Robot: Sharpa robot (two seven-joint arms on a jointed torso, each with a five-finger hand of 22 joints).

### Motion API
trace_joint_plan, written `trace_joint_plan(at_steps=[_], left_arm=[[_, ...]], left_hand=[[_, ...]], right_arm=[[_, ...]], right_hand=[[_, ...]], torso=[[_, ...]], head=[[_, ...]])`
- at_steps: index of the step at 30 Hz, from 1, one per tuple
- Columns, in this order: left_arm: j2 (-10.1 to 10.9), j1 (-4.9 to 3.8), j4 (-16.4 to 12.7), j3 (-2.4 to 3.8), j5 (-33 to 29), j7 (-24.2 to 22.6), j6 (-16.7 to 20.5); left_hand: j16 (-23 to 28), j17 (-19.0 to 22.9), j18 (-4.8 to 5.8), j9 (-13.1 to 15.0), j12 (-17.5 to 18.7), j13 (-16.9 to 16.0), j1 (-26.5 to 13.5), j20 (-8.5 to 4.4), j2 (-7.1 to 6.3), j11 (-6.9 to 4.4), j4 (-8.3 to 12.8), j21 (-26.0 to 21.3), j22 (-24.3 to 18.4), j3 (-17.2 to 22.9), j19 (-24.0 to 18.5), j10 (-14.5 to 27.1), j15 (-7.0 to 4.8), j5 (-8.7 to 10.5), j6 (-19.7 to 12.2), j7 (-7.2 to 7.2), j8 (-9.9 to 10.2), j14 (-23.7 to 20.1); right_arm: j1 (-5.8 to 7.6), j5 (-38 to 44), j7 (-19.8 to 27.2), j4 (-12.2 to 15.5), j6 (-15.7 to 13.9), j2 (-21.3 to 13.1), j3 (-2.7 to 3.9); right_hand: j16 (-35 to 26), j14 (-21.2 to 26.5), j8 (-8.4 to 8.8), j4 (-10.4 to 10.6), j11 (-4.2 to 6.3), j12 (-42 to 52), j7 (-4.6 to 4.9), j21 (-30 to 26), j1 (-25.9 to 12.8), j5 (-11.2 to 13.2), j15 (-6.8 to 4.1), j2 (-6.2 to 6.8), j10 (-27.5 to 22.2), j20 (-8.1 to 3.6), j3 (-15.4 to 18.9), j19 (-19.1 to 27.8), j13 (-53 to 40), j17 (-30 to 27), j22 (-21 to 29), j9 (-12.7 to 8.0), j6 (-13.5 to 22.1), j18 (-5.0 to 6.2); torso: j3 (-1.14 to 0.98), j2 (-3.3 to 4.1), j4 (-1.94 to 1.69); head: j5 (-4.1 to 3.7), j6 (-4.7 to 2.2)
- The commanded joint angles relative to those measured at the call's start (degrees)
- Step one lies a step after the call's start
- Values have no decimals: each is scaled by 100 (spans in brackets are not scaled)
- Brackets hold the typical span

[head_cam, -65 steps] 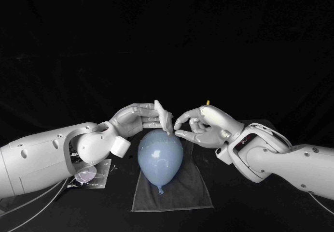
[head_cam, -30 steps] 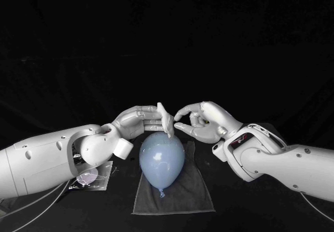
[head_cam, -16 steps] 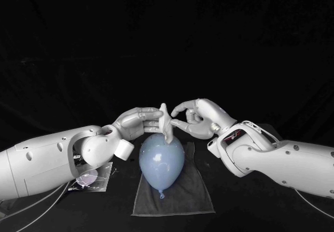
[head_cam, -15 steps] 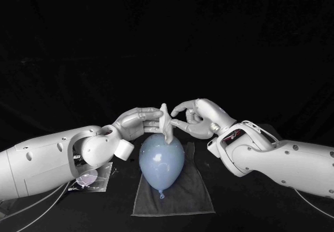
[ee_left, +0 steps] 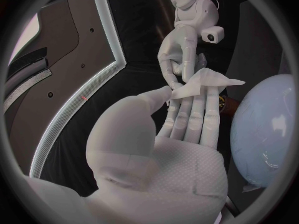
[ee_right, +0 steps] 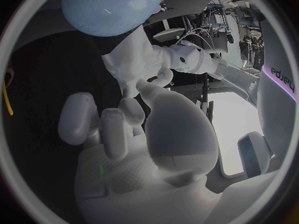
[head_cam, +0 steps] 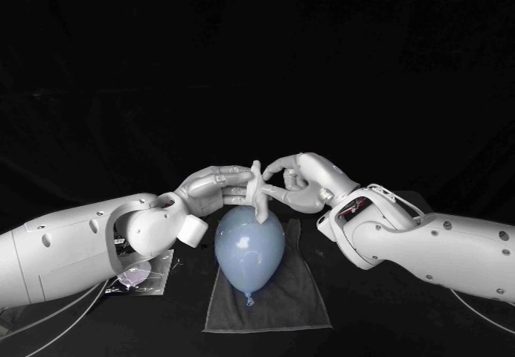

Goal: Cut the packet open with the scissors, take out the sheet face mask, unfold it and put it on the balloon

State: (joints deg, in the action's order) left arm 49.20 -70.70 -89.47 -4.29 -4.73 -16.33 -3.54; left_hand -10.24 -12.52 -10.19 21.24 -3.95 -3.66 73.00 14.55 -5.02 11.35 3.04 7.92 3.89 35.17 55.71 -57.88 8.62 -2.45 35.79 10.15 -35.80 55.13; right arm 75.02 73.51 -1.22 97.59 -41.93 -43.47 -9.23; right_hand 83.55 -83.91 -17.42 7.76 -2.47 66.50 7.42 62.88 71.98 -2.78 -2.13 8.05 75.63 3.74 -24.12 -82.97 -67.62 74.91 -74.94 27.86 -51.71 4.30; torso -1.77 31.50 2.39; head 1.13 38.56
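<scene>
your right hand (head_cam: 301,178) has closed in from the right and now touches the folded sheet mask (head_cam: 255,190) that your left hand (head_cam: 220,186) grips, at frame centre just above the balloon (head_cam: 249,249), likely so both hands can pull it open.

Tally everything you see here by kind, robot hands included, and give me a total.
Balloon: 1
Sheet mask: 1, folded, held above the balloon
Packet: 1
Cloth: 1, under the balloon
Robot hands: 2, left hand and right hand
Total: 6
</scene>
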Motion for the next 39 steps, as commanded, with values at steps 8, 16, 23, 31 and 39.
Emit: trace_joint_plan(at_steps=[8,16,23,31,39], left_arm=[[-20,-6,-21,6,-30,-17,-33],[-13,-6,-34,6,-27,10,-63],[-9,-7,-37,6,-22,18,-58],[-4,-7,-29,6,16,26,6],[5,-7,-22,6,212,106,149]], left_hand=[[77,0,-46,-63,29,2,177,-36,-102,-6,120,5,13,-19,149,-14,3,-31,-24,453,89,39],[115,-7,-40,-126,30,1,311,-150,-98,-16,163,153,48,-96,490,39,-40,-31,-61,438,138,70],[90,-29,-34,-141,23,-1,373,-176,-99,-26,198,160,40,-118,521,40,-59,-32,-64,428,143,144],[71,-55,-16,-158,-16,-11,413,-177,-93,-45,217,109,10,-132,449,-54,-67,-32,-30,416,134,210],[12,-107,-18,-187,-48,-13,333,-140,-186,-86,188,35,-8,-203,344,-126,-80,-31,-23,345,142,304]], right_arm=[[6,144,-164,-43,151,64,6],[5,209,-201,-49,71,78,5],[5,245,-144,-25,-15,70,5],[5,158,-114,-12,-87,38,5],[4,-115,-119,4,-200,-23,5]], right_hand=[[-16,-335,20,47,-6,-15,-3,24,3,-1,49,52,-31,24,19,6,-27,742,-336,-5,-6,79],[132,-413,-306,-157,202,179,-258,387,520,-1,-110,-289,150,-75,-228,-124,-192,911,-500,127,-519,23],[231,-464,-578,-229,294,259,-352,612,620,-1,-202,-430,299,-174,-457,-205,-270,1030,-607,301,-567,-24],[260,-479,-766,-205,321,353,-380,749,555,-1,-226,-451,410,-203,-604,-250,-364,1068,-675,418,-559,-52],[276,-485,-831,-200,330,398,-389,820,534,-1,-235,-466,450,-212,-666,-271,-409,1087,-710,456,-551,-65]], torso=[[-4,-2,2],[-2,2,1],[-4,-1,0],[-2,-4,1],[-5,-1,2]], head=[[-11,3],[-14,21],[-5,36],[-8,48],[-4,53]])
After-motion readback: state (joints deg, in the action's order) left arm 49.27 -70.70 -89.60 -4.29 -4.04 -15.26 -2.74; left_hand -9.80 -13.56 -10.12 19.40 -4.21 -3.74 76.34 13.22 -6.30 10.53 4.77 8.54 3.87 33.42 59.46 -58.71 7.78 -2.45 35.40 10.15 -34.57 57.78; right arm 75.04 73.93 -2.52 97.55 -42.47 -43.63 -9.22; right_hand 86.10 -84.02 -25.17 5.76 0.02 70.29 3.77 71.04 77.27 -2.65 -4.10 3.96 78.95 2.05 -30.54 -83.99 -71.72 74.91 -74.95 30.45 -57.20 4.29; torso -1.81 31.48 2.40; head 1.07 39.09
